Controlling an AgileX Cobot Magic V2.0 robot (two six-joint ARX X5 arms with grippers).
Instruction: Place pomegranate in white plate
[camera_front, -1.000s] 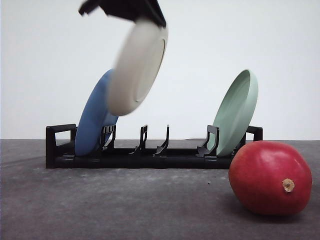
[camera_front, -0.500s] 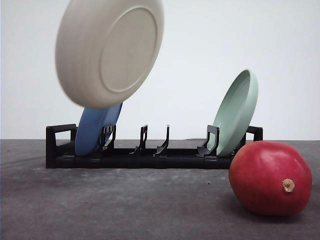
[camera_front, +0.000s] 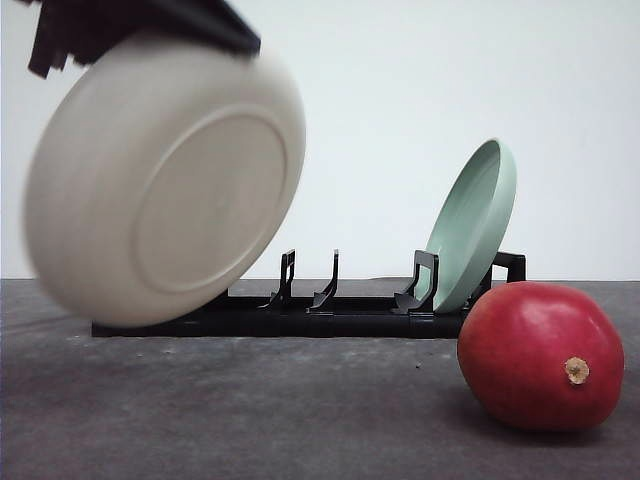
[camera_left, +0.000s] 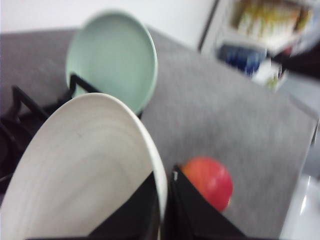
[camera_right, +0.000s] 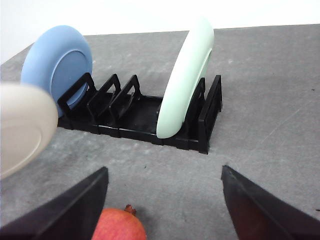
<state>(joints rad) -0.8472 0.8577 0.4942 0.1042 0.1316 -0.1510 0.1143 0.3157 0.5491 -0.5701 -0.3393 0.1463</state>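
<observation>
The pomegranate (camera_front: 540, 355) lies on the dark table at the front right, its tan nub facing the camera. It also appears as a red ball (camera_left: 207, 182) just beyond my left fingers and at the lower edge of the right wrist view (camera_right: 119, 226). My left gripper (camera_left: 162, 176) is shut on the rim of the white plate (camera_front: 165, 190), which hangs tilted in the air at the left, underside towards the front camera, blurred by motion. My right gripper (camera_right: 163, 170) stands open above the pomegranate with nothing between its fingers.
A black dish rack (camera_front: 350, 315) stands across the middle of the table. A pale green plate (camera_front: 470, 225) leans in its right end and a blue plate (camera_right: 57, 65) in its left end. Bare grey table lies in front of the rack.
The white plate has swung down and to the left, closer to the front camera, and now covers the blue plate there. The pomegranate has not moved.
</observation>
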